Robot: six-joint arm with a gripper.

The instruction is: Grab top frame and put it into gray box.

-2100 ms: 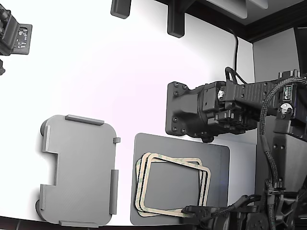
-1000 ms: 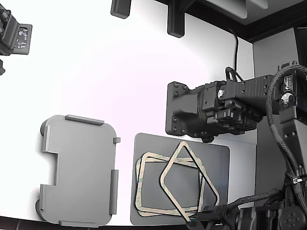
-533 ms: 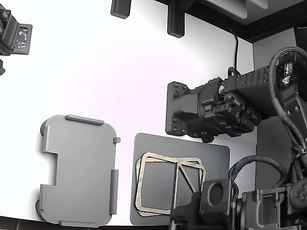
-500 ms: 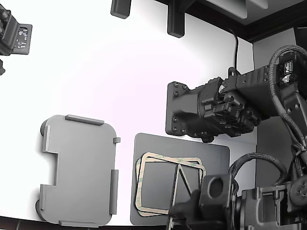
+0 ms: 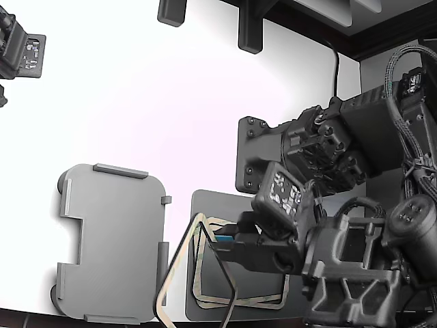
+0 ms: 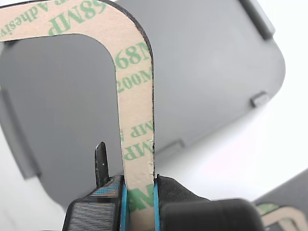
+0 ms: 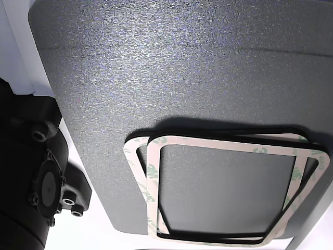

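Note:
My gripper (image 5: 218, 240) is shut on one edge of the top frame (image 5: 176, 257), a thin cream frame with green print. The frame hangs tilted in the air, its free end over the gap between the dark gray sheet (image 5: 205, 201) and the gray box (image 5: 113, 246). In the wrist view the blue-padded gripper (image 6: 138, 193) pinches the top frame (image 6: 134, 96), and the gray box (image 6: 207, 72) lies behind and beneath it. The other alike frames (image 7: 223, 146) stay stacked on the sheet (image 7: 182, 67).
My arm's black base sits just behind the sheet in the exterior view. A black mount (image 7: 31, 172) sits beside the sheet in the other view. Dark fixtures (image 5: 249, 31) hang at the back edge. White tabletop (image 5: 136, 102) lies behind the gray box.
The top frame was picked off the stack and lifted. The arm has swung to the exterior view's left, carrying the frame tilted toward the gray box.

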